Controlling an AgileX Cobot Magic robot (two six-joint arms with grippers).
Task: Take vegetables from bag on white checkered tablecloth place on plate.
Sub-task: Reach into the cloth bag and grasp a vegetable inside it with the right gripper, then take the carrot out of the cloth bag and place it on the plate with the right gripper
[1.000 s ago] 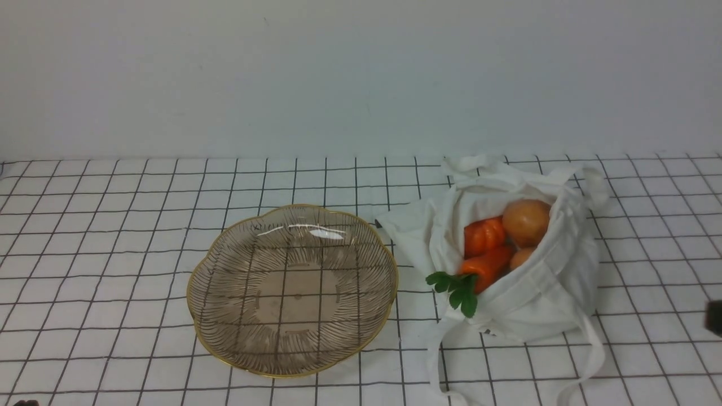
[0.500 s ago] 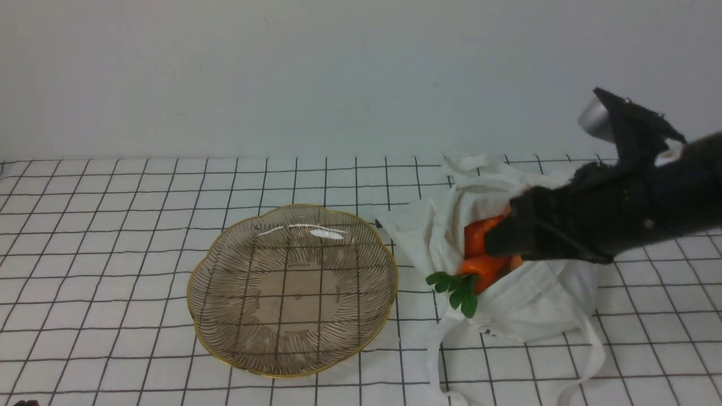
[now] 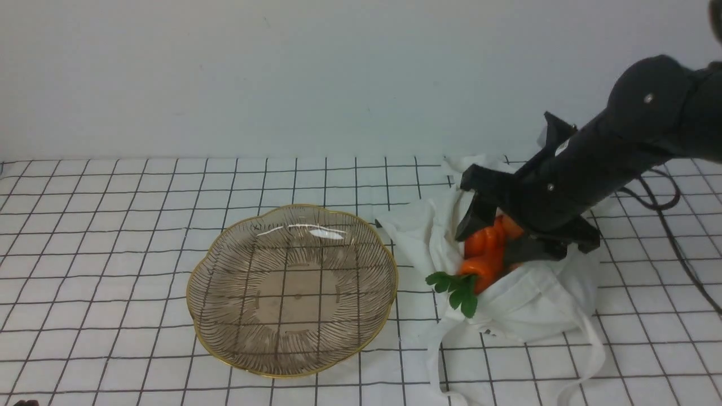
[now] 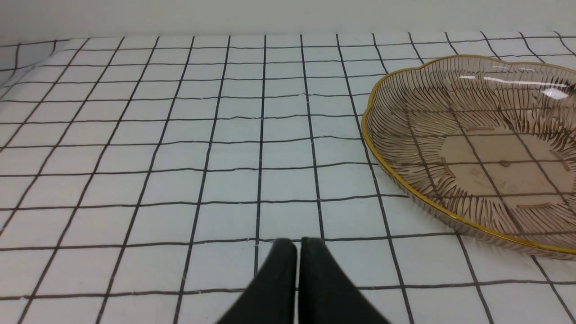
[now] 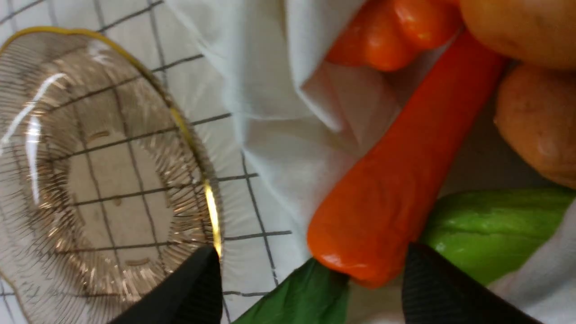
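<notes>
Bag mouth: blocked by right gripper, jaws spread over carrot and pumpkin.
Plate: open from above.
Tablecloth left of plate: open passage.

Right gripper spread wide; left gripper pinched together.

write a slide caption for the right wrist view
Open right hand above the carrot in the bag, empty plate beside it
</notes>
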